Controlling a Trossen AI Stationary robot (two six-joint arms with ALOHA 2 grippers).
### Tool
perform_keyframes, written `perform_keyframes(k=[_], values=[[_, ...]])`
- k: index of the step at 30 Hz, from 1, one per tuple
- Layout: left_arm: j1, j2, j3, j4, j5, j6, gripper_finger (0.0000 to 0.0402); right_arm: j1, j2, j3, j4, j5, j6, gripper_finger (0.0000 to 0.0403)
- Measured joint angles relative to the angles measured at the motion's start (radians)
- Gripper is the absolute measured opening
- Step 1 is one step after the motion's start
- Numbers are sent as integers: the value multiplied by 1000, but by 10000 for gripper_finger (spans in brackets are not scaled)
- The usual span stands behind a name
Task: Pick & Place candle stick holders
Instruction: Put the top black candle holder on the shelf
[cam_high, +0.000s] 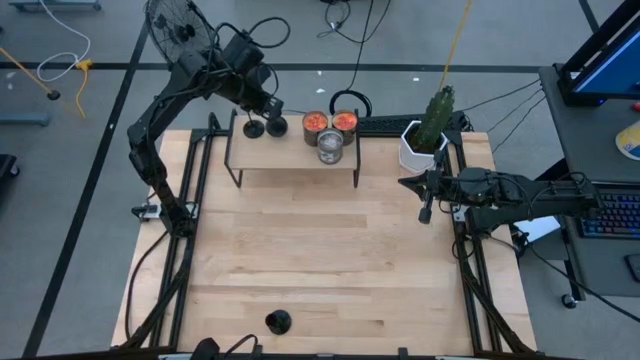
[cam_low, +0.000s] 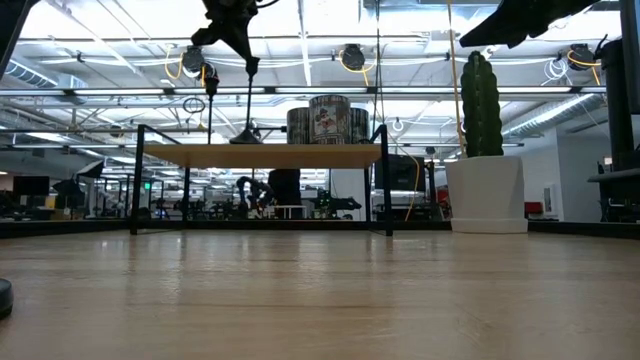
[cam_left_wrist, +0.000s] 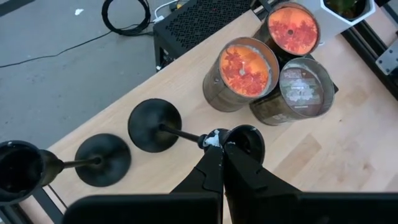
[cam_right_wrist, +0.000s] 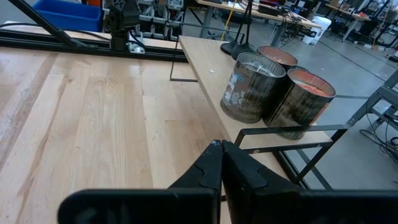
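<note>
Two black candle stick holders stand on the raised wooden shelf (cam_high: 295, 160) at the table's far side: one (cam_left_wrist: 102, 160) free on its round base, the other (cam_left_wrist: 155, 124) beside it, nearer the cans. My left gripper (cam_left_wrist: 217, 142) is above the shelf, shut on that second holder. A third holder (cam_high: 278, 322) rests on its base near the table's front edge. Over the table's right side, my right gripper (cam_high: 424, 212) hangs shut and holds nothing. My left gripper pinches the holder's thin stem (cam_left_wrist: 202, 139) between its two fingers, right below the small cup (cam_left_wrist: 247, 140). The fingers slant down from above and cross the stem. The holder stands upright, its round base (cam_low: 245, 135) on the shelf.
Three tin cans (cam_high: 328, 135) stand bunched on the shelf, right of the holders. A cactus in a white pot (cam_high: 425, 135) sits at the table's far right corner. The shelf rests on thin black legs (cam_low: 385, 180). Bare wood stretches between shelf and front edge.
</note>
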Motion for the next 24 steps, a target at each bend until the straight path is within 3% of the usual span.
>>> perform_keyframes(k=[24], values=[[1,23,0,21,-12,-16,0,0,0,0,0,0,0,0]])
